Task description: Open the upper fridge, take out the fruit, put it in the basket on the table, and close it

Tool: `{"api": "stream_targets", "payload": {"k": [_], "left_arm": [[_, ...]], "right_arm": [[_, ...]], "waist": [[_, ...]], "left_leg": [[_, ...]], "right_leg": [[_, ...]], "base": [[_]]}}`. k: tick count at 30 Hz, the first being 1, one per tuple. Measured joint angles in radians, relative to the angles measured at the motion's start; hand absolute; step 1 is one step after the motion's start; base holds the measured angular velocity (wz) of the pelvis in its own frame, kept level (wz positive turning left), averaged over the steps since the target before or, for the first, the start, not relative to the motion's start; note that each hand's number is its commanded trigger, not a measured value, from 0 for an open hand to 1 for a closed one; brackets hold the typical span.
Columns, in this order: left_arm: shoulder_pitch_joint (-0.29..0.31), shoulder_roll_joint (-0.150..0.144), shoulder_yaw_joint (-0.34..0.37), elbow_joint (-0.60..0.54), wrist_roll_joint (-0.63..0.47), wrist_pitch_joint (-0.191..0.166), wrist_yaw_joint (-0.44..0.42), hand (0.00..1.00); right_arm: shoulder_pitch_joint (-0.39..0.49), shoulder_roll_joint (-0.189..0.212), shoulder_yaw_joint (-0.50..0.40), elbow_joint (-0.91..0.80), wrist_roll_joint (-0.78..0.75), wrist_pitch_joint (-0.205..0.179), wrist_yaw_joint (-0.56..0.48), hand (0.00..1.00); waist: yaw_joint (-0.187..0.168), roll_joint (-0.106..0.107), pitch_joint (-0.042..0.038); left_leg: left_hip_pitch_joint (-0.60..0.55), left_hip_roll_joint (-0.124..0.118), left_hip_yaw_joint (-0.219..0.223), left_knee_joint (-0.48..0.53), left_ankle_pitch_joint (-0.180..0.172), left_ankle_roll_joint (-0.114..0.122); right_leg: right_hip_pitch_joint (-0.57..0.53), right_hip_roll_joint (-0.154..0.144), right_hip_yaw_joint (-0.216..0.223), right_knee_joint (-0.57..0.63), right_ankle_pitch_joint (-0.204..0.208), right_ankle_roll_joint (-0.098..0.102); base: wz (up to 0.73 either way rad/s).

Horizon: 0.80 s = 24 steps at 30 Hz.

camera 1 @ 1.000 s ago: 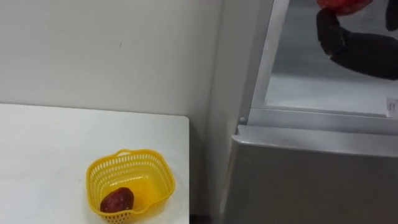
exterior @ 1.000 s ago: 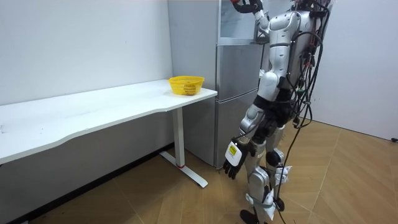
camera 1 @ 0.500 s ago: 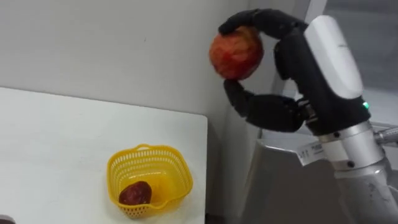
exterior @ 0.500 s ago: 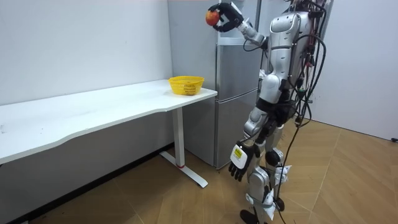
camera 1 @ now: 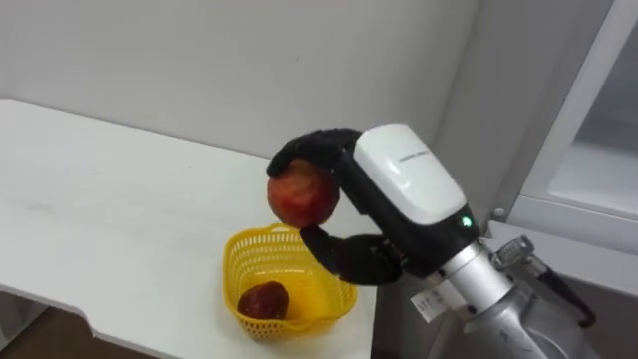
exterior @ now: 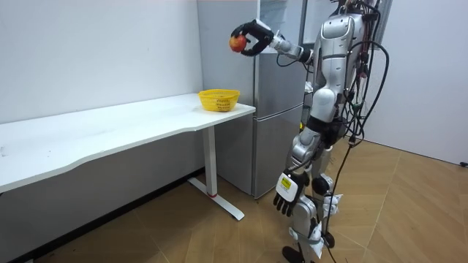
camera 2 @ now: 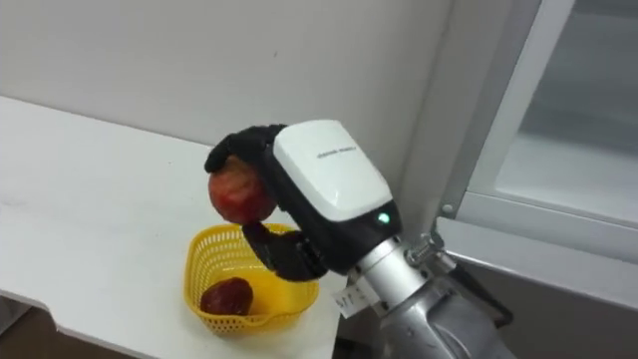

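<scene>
Grips red apple [camera 1: 302, 193] in curled right hand [camera 1: 384, 214], high above yellow basket [camera 1: 235, 269] at white table's [camera 1: 120, 209] right end. Likely needs lowering straight down, slightly left. Hangs left hand [exterior: 287, 196] slack by thigh, well apart.

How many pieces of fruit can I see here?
2. One red apple is held in the air by the right hand; one darker red fruit lies in the yellow basket on the white table. More may be hidden inside the fridge.
</scene>
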Motion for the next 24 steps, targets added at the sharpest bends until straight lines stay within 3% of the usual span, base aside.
{"api": "stream_targets", "payload": {"k": [7, 11, 20, 21, 22, 24], "left_arm": [[-0.004, 0.000, 0.000, 0.003, -0.005, 0.013, 0.000, 0.00], [-0.012, 0.001, -0.003, 0.007, -0.008, 0.014, 0.000, 0.00], [-0.016, -0.001, -0.037, 0.018, -0.009, 0.015, -0.005, 0.00], [-0.016, -0.001, -0.037, 0.018, -0.009, 0.015, -0.006, 0.00], [-0.016, -0.001, -0.038, 0.018, -0.008, 0.015, -0.008, 0.00], [-0.017, -0.001, -0.037, 0.017, -0.008, 0.015, -0.008, 0.00]], "right_arm": [[-0.002, 0.002, 0.013, 0.211, -0.041, 0.022, 0.027, 1.00], [-0.004, 0.007, 0.017, 0.280, -0.040, 0.024, 0.028, 1.00], [-0.008, 0.049, 0.019, 0.434, -0.034, 0.032, 0.028, 1.00], [-0.008, 0.049, 0.019, 0.436, -0.034, 0.037, 0.028, 0.20], [-0.009, 0.050, 0.019, 0.441, -0.031, 0.042, 0.028, 0.00], [-0.010, 0.050, 0.019, 0.459, -0.012, 0.041, 0.028, 0.00]], "waist": [[0.047, -0.009, 0.0058], [0.058, -0.013, 0.0098], [0.076, -0.024, 0.0105], [0.076, -0.024, 0.0105], [0.076, -0.023, 0.0107], [0.076, -0.023, 0.0108]], "left_leg": [[-0.010, -0.001, -0.010, 0.004, 0.000, 0.000], [-0.020, -0.002, -0.020, 0.009, 0.000, 0.000], [-0.026, -0.006, -0.036, 0.019, 0.000, 0.000], [-0.026, -0.007, -0.038, 0.019, 0.000, 0.000], [-0.026, -0.008, -0.042, 0.020, 0.000, 0.000], [-0.026, -0.009, -0.044, 0.021, 0.000, 0.000]], "right_leg": [[-0.002, -0.003, -0.023, 0.002, -0.001, 0.001], [-0.003, -0.005, -0.033, 0.002, -0.001, 0.001], [-0.003, -0.008, -0.047, 0.001, -0.001, 0.002], [-0.003, -0.008, -0.047, 0.001, -0.001, 0.002], [-0.002, -0.009, -0.048, 0.001, -0.001, 0.002], [0.000, -0.009, -0.049, 0.001, -0.001, 0.002]], "base": [[0.07], [0.09], [0.05], [0.08], [0.06], [0.03]]}}
